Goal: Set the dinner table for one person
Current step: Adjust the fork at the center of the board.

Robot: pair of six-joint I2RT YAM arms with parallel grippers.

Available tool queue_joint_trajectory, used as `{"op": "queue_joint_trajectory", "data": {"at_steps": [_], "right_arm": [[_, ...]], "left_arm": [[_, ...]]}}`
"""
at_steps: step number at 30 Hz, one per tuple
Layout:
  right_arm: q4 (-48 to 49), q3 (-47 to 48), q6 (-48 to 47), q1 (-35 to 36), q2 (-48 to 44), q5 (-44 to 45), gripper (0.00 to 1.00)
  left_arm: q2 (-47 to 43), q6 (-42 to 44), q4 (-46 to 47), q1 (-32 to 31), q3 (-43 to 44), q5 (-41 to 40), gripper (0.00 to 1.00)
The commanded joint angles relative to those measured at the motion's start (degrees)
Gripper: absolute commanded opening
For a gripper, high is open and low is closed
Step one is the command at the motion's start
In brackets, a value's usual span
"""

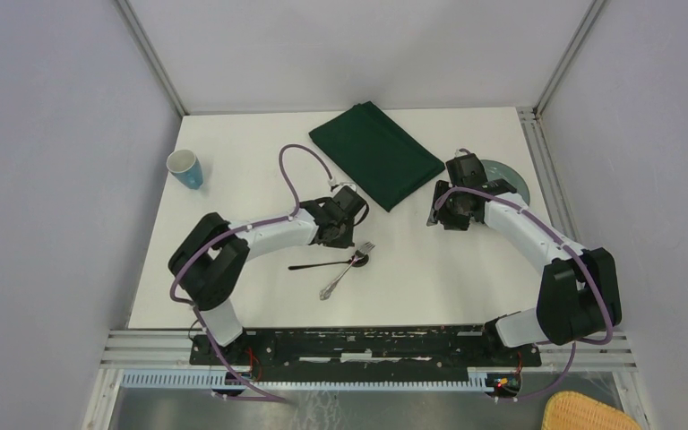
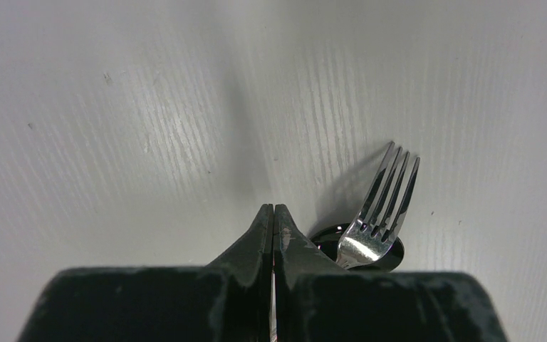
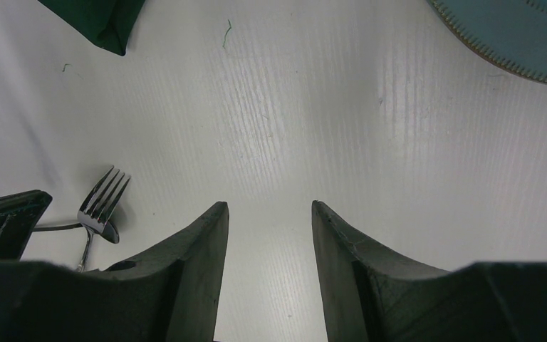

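The dinner table (image 1: 260, 170) is a wide white top. On its middle, a silver fork (image 1: 345, 271) lies across a dark spoon (image 1: 322, 264), its tines over the spoon's bowl. My left gripper (image 1: 345, 238) is just above and left of the tines, shut with nothing in it. In the left wrist view its closed tips (image 2: 273, 210) point at bare table, with the fork (image 2: 384, 206) and the spoon bowl (image 2: 393, 256) to their right. My right gripper (image 1: 441, 219) hangs open and empty over bare table (image 3: 269, 206); the fork (image 3: 103, 199) is off to its left.
A dark green folded cloth (image 1: 376, 152) lies at the back centre. A blue plate (image 1: 512, 179) sits at the right, partly hidden by my right arm, its rim (image 3: 520, 43) also showing in the right wrist view. A blue cup (image 1: 184, 168) stands at the left edge.
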Motion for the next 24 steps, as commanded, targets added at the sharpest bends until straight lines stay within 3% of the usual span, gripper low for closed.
{"op": "queue_joint_trajectory", "data": {"at_steps": [1,24], "right_arm": [[1.0,1.1,-0.3,0.1,-0.6,1.1,0.53],[1.2,2.4,-0.3,0.1,1.1,0.7,0.53]], "left_arm": [[0.8,2.3,2.8,-0.1,1.9,1.8,0.02],[3.2,0.6,4.6,-4.9,2.4,4.8,0.02]]}}
